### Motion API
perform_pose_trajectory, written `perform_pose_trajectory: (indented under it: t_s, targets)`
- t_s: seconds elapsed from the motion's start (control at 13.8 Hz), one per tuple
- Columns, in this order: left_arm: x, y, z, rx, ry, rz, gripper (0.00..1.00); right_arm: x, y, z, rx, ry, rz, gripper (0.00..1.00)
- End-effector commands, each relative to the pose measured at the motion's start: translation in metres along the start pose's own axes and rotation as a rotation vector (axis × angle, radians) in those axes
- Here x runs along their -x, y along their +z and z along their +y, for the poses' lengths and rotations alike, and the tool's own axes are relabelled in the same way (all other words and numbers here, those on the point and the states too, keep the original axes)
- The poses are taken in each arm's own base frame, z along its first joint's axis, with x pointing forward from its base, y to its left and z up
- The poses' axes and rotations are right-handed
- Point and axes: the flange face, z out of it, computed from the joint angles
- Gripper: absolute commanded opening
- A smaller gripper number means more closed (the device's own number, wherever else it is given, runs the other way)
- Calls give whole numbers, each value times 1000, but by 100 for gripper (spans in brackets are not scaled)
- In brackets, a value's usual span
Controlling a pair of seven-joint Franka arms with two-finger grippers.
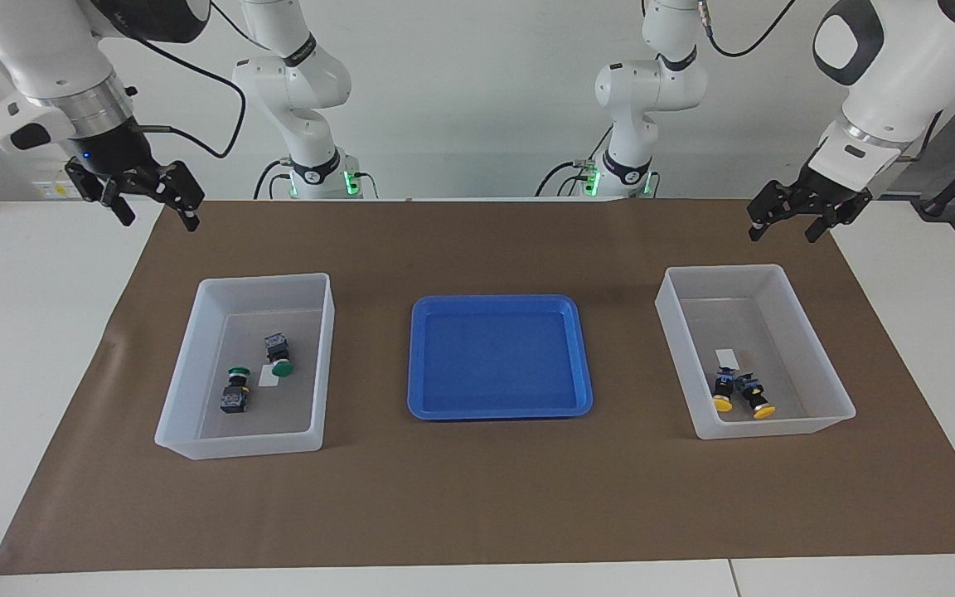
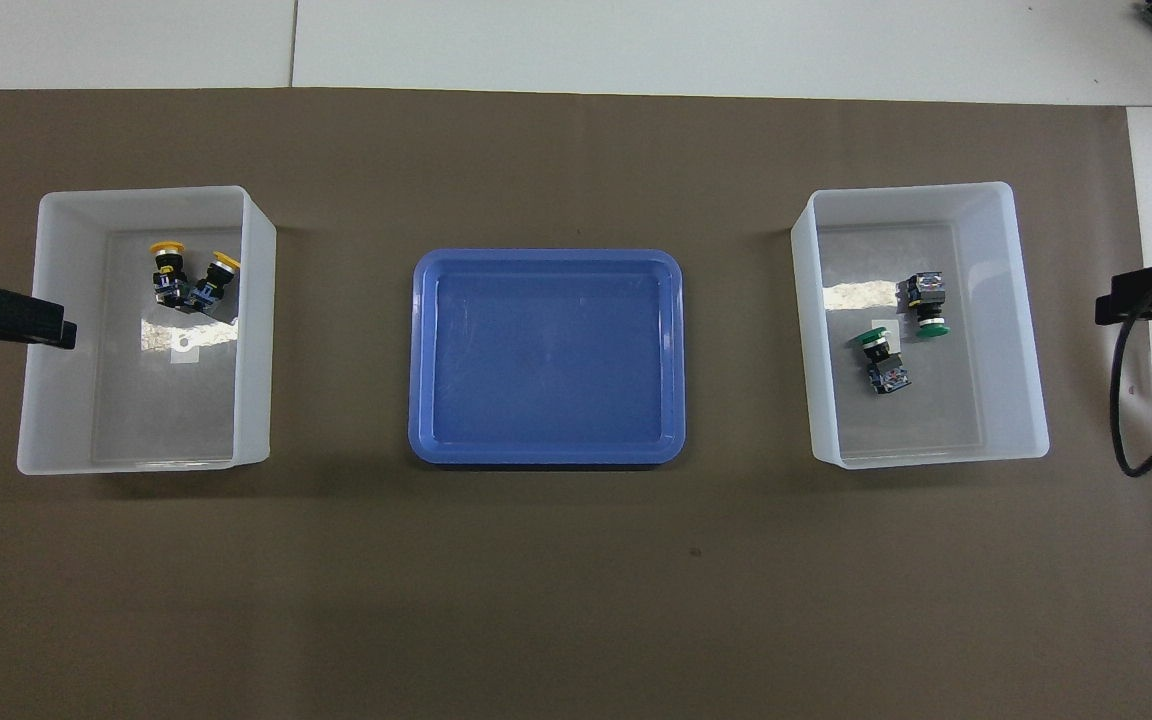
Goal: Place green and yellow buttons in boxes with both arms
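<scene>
Two green buttons lie in the box at the right arm's end, also in the overhead view. Two yellow buttons lie side by side in the box at the left arm's end, also seen from overhead. My right gripper is open and empty, raised over the mat's edge beside the green buttons' box. My left gripper is open and empty, raised over the mat's edge beside the yellow buttons' box.
A shallow blue tray sits empty on the brown mat between the two boxes. White table shows past the mat at both ends. A black cable hangs at the right arm's end.
</scene>
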Motion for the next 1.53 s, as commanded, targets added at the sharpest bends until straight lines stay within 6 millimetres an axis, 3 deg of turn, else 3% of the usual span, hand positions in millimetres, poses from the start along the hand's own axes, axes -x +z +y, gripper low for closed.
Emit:
perform_pose_trajectory:
  t_s: [0.0,1.45]
  targets:
    - [9,-2,0,-11,-9,-7,100,10,2,-3,-3,-47,-28,100]
    - [9,-2,0,-11,-9,-7,100,13,-2,-8,21,-104,-39,100]
